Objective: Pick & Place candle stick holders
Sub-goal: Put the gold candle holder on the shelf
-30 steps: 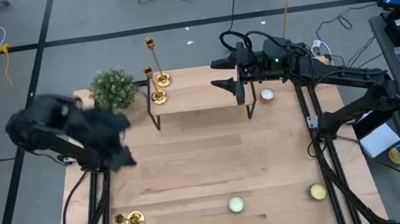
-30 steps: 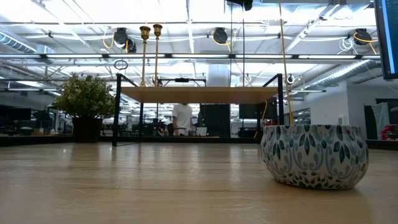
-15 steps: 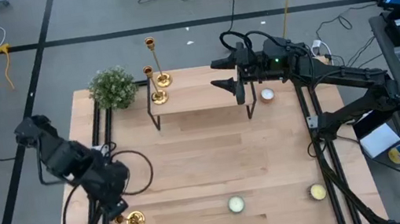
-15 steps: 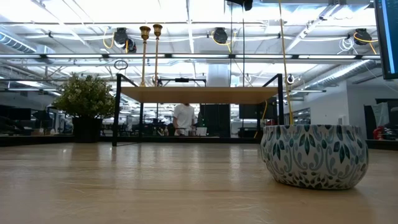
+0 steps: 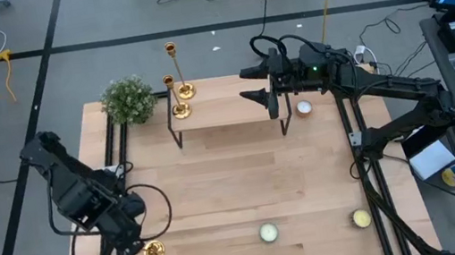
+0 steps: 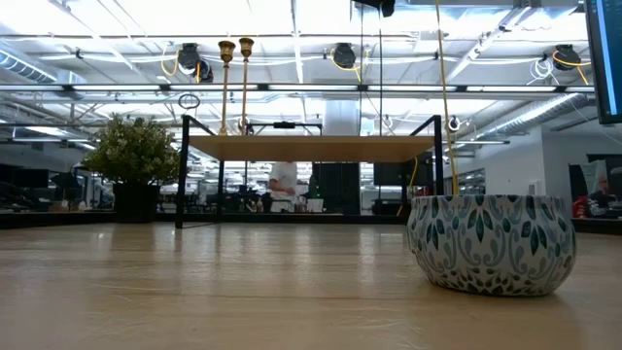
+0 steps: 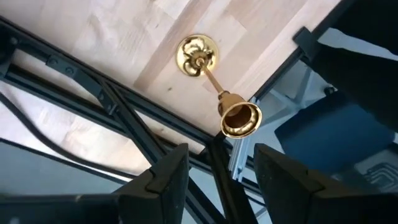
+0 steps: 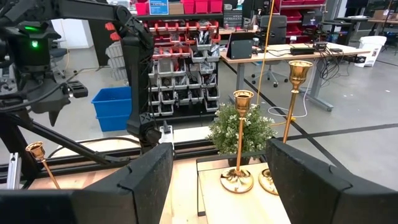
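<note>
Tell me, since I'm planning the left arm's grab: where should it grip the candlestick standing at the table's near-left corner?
Grip the short candlestick on its thin stem, between flared base and cup; both ends look too wide. The open left gripper is above it, so I'd descend from overhead, one finger either side.

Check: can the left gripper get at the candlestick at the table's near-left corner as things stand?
Probably yes. The left gripper hangs just above the short brass candlestick with its fingers open, and the wrist view shows nothing between them. The table's black frame rails run close beside it.
</note>
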You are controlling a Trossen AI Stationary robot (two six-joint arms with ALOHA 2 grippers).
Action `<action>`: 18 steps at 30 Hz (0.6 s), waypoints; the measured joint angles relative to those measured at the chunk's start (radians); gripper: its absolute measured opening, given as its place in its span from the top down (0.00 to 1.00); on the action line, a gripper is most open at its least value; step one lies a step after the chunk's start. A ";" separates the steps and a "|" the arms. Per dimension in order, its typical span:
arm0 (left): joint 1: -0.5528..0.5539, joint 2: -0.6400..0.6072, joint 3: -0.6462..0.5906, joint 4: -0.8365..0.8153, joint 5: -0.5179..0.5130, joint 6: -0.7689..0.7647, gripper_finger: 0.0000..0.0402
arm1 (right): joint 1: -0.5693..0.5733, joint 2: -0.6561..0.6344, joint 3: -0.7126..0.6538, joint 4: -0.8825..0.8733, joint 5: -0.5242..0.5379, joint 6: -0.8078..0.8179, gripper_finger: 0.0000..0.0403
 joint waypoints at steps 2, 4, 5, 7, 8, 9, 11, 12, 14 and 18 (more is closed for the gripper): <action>-0.006 0.000 -0.004 0.021 -0.008 0.000 0.55 | 0.000 0.000 0.000 0.000 0.000 0.000 0.38; -0.013 0.000 -0.004 0.025 -0.027 -0.002 0.55 | 0.000 0.000 0.000 0.000 0.000 0.000 0.38; -0.017 0.000 -0.004 0.025 -0.036 -0.003 0.55 | 0.000 0.000 0.000 0.000 0.000 0.000 0.38; -0.022 0.002 -0.004 0.032 -0.063 -0.003 0.55 | 0.000 0.000 0.000 0.000 0.000 0.000 0.38; -0.023 0.006 -0.004 0.034 -0.073 -0.003 0.55 | 0.000 0.000 0.000 0.000 0.000 0.000 0.38; -0.024 0.012 -0.004 0.034 -0.077 -0.003 0.55 | 0.000 0.000 0.000 0.000 0.000 0.000 0.38; -0.027 0.029 -0.004 0.030 -0.074 0.002 0.55 | 0.000 0.000 0.000 0.000 0.000 0.000 0.38; -0.027 0.039 -0.004 0.029 -0.067 0.009 0.55 | 0.000 0.000 0.000 0.000 0.000 0.000 0.38; -0.027 0.060 -0.004 0.028 -0.050 0.027 0.55 | 0.000 0.000 0.000 0.000 0.000 0.000 0.38; -0.027 0.094 -0.004 0.016 -0.011 0.043 0.55 | 0.000 0.000 0.000 0.000 0.000 0.000 0.38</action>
